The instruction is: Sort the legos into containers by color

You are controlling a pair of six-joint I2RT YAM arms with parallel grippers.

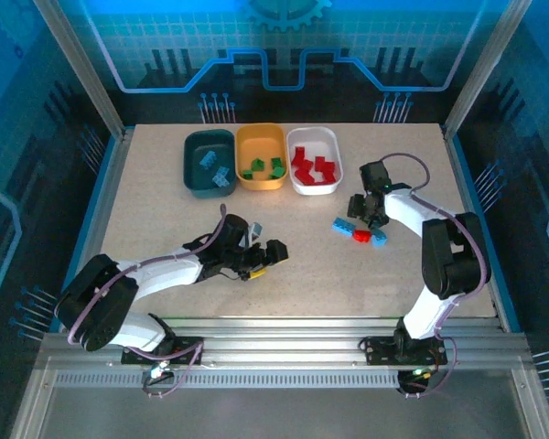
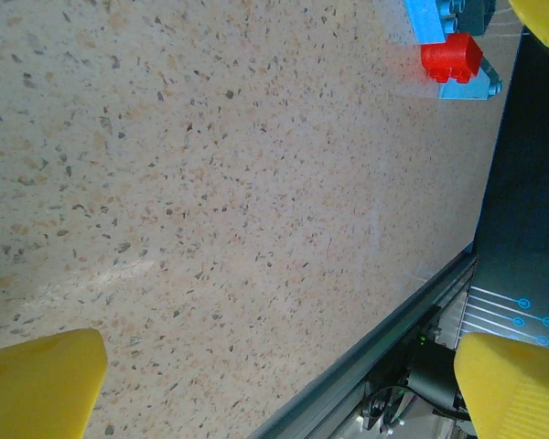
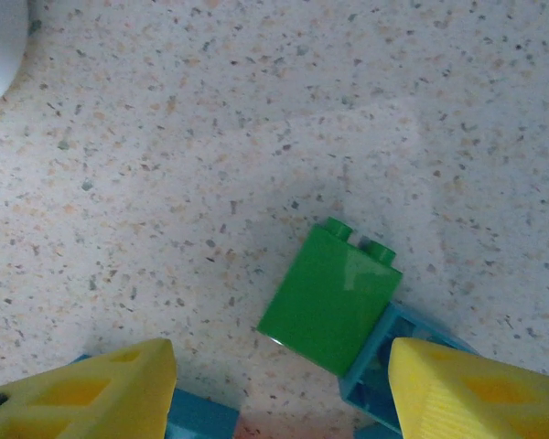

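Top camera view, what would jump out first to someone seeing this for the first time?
Three tubs in a row at the far edge of the table: the teal tub holds light blue bricks, the orange-yellow tub green ones, the white tub red ones. Then the loose pile of bricks at right, with the right gripper open just above it.
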